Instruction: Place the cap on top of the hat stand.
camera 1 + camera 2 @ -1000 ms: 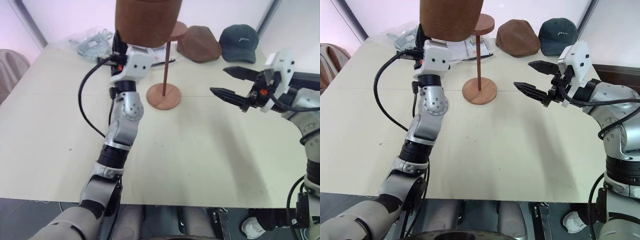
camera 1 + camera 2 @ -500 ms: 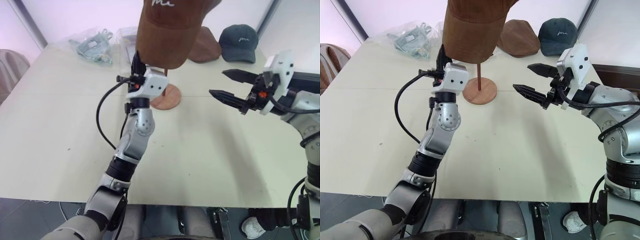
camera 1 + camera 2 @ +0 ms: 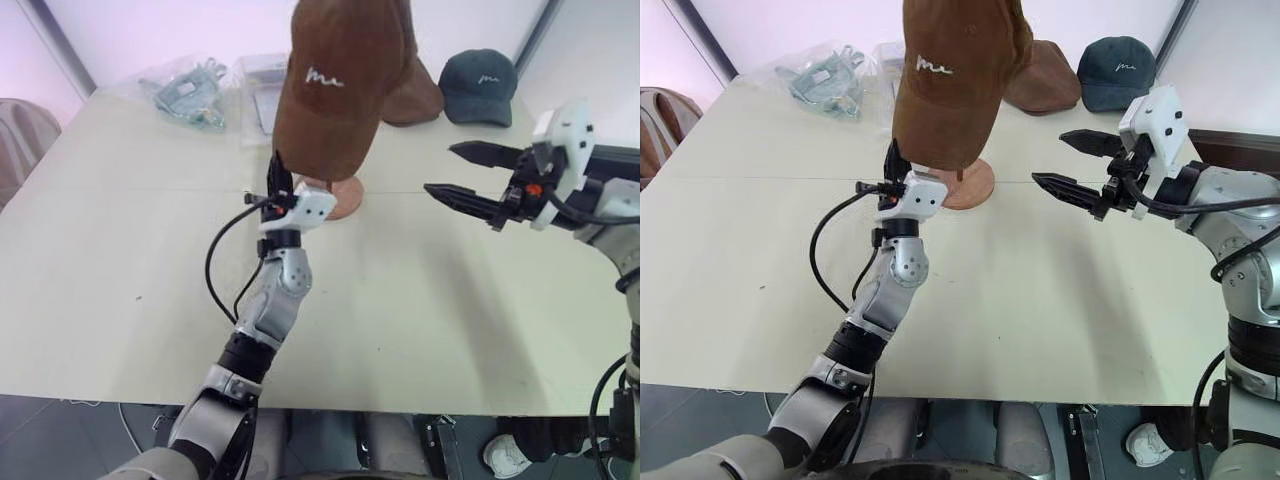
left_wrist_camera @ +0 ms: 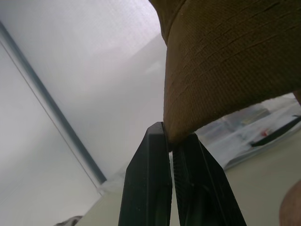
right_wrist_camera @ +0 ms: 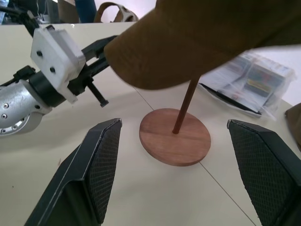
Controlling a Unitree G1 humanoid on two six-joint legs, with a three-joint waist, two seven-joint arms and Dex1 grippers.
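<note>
Cap [image 3: 340, 85] hanging over the hat stand [image 5: 175, 136], pinched by its brim edge.
Left gripper [image 4: 170, 141] is clamping its fingers tight on the brim, holding the cap above the stand's round base, crown covering the rod top. Right gripper [image 3: 466, 172] is hovering beside the stand, fingers spread wide, gripping nothing. Plain brown cap [image 3: 1045, 80] and dark green cap [image 3: 478, 85] are lying behind the stand on the table [image 3: 120, 260].
</note>
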